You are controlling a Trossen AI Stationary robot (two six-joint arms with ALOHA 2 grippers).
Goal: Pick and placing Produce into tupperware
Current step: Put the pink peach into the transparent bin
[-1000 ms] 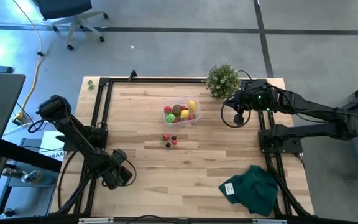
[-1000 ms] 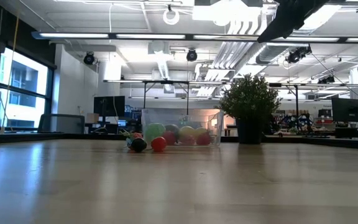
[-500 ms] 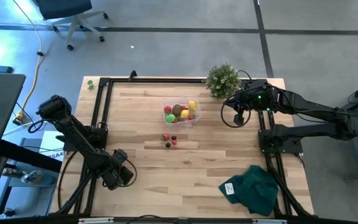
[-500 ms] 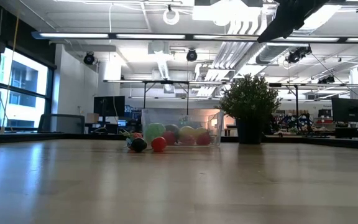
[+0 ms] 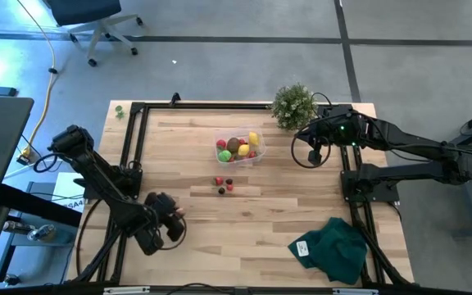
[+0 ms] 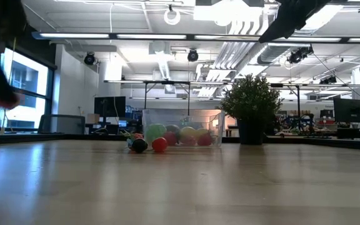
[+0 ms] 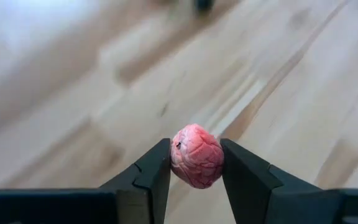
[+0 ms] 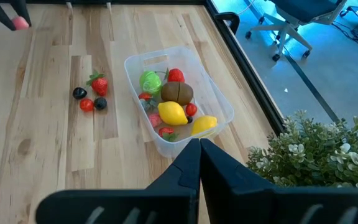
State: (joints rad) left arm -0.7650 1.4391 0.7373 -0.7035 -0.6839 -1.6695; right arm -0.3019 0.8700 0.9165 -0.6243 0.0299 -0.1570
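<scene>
My left gripper (image 7: 195, 163) is near the table's left near corner (image 5: 174, 216), shut on a pink raspberry-like berry (image 7: 196, 155). The berry also shows in the right wrist view (image 8: 20, 23) and in the low view (image 6: 4, 100). The clear tupperware (image 5: 240, 150) stands on the far middle of the table. It holds a lemon, a kiwi-like oval, a green ball and red berries (image 8: 173, 99). A few red and dark berries (image 5: 224, 185) lie on the wood just near of it. My right gripper (image 8: 199, 152) is shut and empty, up to the right of the tupperware. My left gripper pinches the pink berry between its two fingers, one fingertip (image 7: 157, 163) on each of two opposite sides. The berry's top (image 7: 194, 134) stands out beyond the fingertips. It is lifted clear of the wood.
A bushy potted plant (image 5: 292, 106) stands at the far right, beside my right arm. A dark green cloth (image 5: 333, 247) lies at the near right corner. A black frame (image 5: 133, 147) runs along the table's edges. Bare wood lies between my left gripper and the loose berries.
My left gripper, with the pink berry in it, has moved a little toward the table's right. It now shows at the left edge of the low view, above the table top. My right arm has kept still.
</scene>
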